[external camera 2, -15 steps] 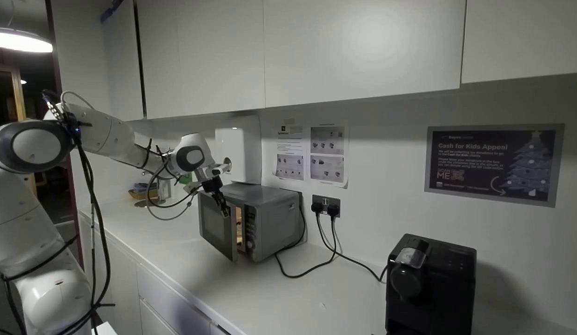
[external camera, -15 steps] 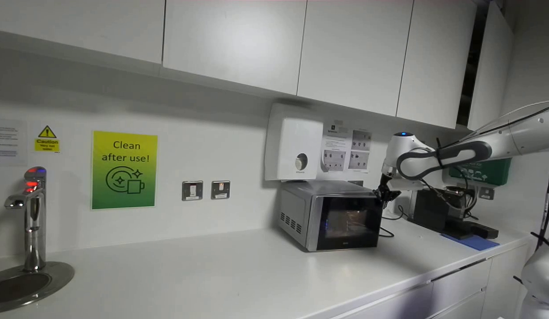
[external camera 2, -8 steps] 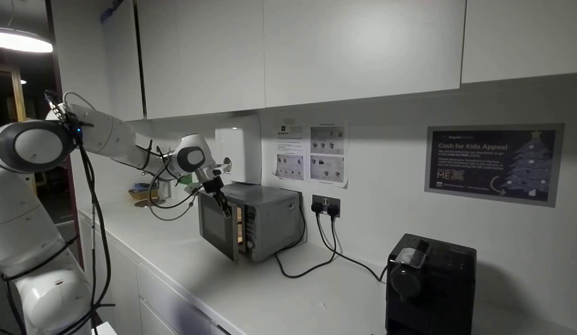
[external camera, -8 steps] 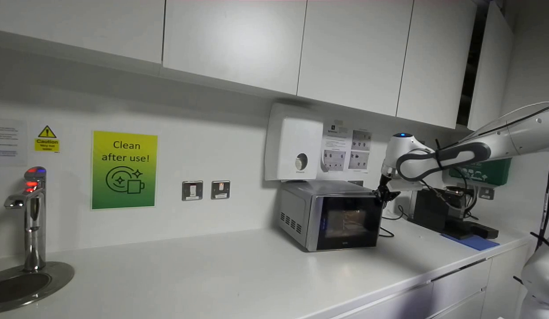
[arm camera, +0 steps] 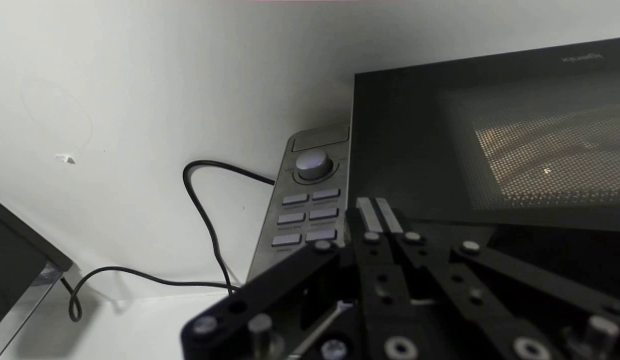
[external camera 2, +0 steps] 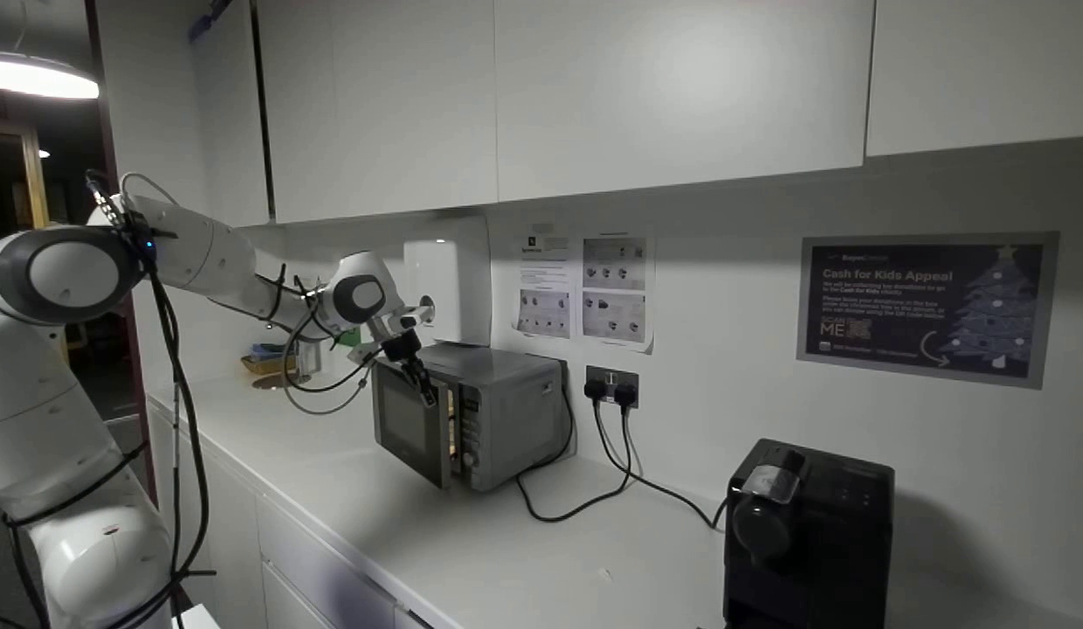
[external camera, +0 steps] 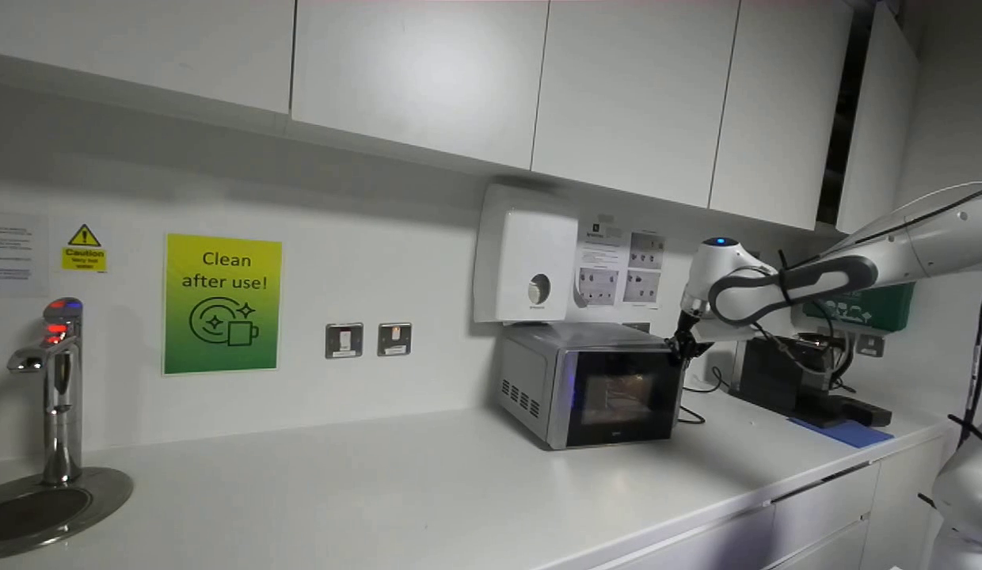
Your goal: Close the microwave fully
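Note:
The silver-grey microwave [external camera: 529, 376] stands on the counter, seen in both exterior views [external camera 2: 520, 428]. Its black glass door [external camera 2: 409, 428] is slightly ajar; a narrow gap with warm light shows between door and control panel. The door [external camera: 620, 404] also shows in the wrist view [arm camera: 415, 145], with the silver control panel [arm camera: 310, 200] left of its edge. My gripper [arm camera: 379, 216] is shut and empty, its two fingertips together at the front of the door near its free edge. In both exterior views the gripper [external camera: 681, 352] is at the door's upper outer corner [external camera 2: 426, 397]; exact contact cannot be told.
A white dispenser [external camera: 526, 253] hangs on the wall above the microwave. Black cables [external camera 2: 585, 502] run from the wall socket [external camera 2: 611, 387] along the counter. A black coffee machine [external camera 2: 808, 533] stands farther along the counter [external camera 2: 594, 568]. White cupboards [external camera 2: 672, 96] hang overhead.
My shut gripper has moved slightly toward the microwave body. The door has swung a little inward with it, and the lit gap is narrower.

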Available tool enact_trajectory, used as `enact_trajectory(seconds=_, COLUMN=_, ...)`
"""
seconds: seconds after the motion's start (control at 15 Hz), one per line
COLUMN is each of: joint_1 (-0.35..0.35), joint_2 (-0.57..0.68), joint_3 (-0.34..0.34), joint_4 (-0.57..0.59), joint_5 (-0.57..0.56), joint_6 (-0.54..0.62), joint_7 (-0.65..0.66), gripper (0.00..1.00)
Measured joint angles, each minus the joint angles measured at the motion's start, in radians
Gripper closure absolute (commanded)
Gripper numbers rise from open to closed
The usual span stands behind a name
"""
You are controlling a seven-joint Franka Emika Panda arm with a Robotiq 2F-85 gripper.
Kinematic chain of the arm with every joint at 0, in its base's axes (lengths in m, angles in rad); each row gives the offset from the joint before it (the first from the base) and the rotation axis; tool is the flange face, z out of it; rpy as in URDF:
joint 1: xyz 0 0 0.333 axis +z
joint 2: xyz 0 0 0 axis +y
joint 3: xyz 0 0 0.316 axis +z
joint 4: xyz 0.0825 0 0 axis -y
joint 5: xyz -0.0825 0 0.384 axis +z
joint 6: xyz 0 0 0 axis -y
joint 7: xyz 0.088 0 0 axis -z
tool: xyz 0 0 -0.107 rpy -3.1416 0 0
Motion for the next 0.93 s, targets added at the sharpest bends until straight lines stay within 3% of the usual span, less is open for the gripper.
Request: enact_trajectory(seconds=0.93, joint_1=-0.017, joint_2=0.024, joint_3=-0.001, joint_4=0.002, joint_5=-0.045, joint_6=0.048, joint_7=0.001, gripper=1.00)
